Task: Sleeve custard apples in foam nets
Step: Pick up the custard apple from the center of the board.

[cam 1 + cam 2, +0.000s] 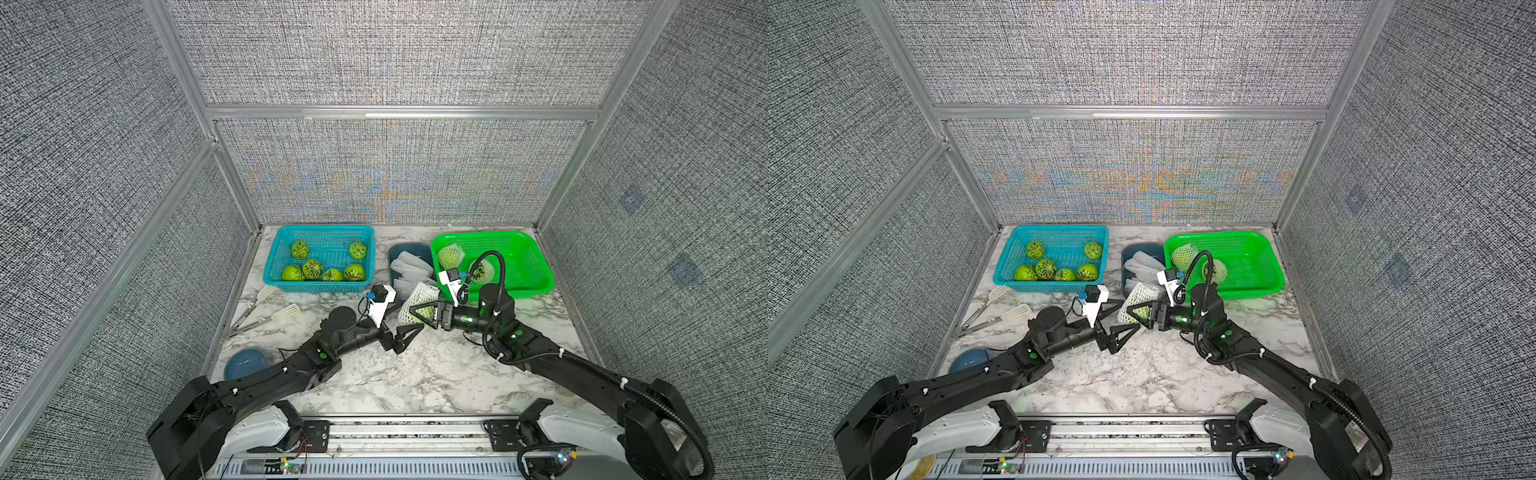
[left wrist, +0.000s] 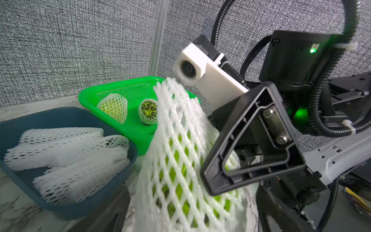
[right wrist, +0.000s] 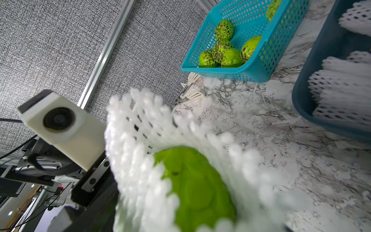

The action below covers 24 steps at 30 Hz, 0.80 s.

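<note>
Right tool: your right tool (image 1: 420, 312) is clamping the held custard apple (image 3: 196, 190) at the centre of both top views, its jaws standing wide around the fruit.
Held net: a foam net (image 1: 419, 293) is wrapping that fruit, with its open end flaring loose up the frame toward the tray.
Left tool: your left tool (image 1: 409, 316) is hovering just left of the netted fruit, jaws spread apart and gripping nothing. Neither fingertip is touching the net.
Blue basket: the blue basket (image 1: 324, 227) is sitting at the upper left of the bench (image 1: 415, 374), carrying six bare custard apples (image 1: 312, 269).
Green basket: the green basket (image 1: 536, 270) is sitting at the upper right, carrying two sleeved custard apples (image 1: 451, 255).
Tray: the dark blue tray (image 1: 409, 246) is sitting between the baskets, holding the spare foam nets (image 1: 409, 266).
Tongs: the white tongs (image 1: 286, 311) are lying below the blue basket, near the bench's left edge.
</note>
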Tool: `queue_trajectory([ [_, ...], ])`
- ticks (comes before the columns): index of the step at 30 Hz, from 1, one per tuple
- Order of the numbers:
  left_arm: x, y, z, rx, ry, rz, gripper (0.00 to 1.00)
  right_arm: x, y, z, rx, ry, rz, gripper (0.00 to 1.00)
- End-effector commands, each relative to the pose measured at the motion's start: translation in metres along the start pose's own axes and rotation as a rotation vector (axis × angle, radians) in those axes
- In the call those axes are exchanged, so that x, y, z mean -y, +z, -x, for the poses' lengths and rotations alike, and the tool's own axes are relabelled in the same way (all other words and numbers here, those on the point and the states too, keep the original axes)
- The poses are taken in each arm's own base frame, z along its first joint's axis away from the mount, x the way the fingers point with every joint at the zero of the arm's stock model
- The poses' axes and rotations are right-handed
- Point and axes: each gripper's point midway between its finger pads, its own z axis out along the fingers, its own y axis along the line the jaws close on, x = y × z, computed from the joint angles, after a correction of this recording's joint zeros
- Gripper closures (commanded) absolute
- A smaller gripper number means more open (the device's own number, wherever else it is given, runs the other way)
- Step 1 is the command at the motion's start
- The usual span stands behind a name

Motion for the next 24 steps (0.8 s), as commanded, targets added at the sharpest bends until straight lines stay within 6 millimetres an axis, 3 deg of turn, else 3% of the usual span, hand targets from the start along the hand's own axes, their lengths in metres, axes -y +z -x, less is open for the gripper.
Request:
queue_trajectory([
  [1, 0.007, 0.005, 0.008, 0.023, 0.002, -0.047, 0.01, -0.014, 0.001, 0.007, 0.024, -0.036, 0.050, 0.20],
  [10, 0.005, 0.009, 0.015, 0.058, 0.025, -0.038, 0.01, -0.024, 0.007, 0.002, 0.010, -0.047, 0.085, 0.20],
  [24, 0.004, 0.011, 0.019, 0.056, 0.017, -0.031, 0.30, -0.024, 0.012, 0.004, 0.018, -0.021, 0.114, 0.19],
])
